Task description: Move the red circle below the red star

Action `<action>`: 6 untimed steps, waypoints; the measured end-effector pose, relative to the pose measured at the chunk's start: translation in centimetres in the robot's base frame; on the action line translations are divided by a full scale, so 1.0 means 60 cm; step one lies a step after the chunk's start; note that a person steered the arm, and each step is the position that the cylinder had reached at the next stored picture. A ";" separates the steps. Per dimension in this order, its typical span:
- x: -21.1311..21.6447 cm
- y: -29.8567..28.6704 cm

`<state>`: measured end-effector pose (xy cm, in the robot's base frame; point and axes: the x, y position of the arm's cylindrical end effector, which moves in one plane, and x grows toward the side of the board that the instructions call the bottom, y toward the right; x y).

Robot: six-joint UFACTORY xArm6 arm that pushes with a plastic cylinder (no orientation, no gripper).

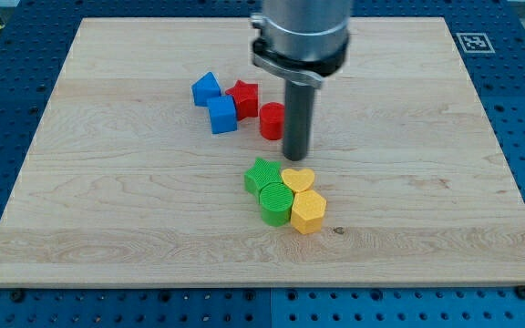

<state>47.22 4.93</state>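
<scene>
While my tip [295, 157] rests on the desk [108, 210] just right of the red circle [271, 120], that circle sits right of the red star [242, 97]; no gripper exists.

You're looking at a fat silver-grey metal cylinder, ringed by a dark clamp band with a small lug on its left, narrowing to a straight dark matte rod ending at my tip [295, 158].

Red plastic circle [272, 120] lies just right of red plastic star [242, 96]; my tip [295, 156] stands beside the circle's right, lower edge.
</scene>
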 end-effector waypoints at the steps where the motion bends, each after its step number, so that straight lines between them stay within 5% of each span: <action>1: -0.005 0.016; 6: -0.079 -0.083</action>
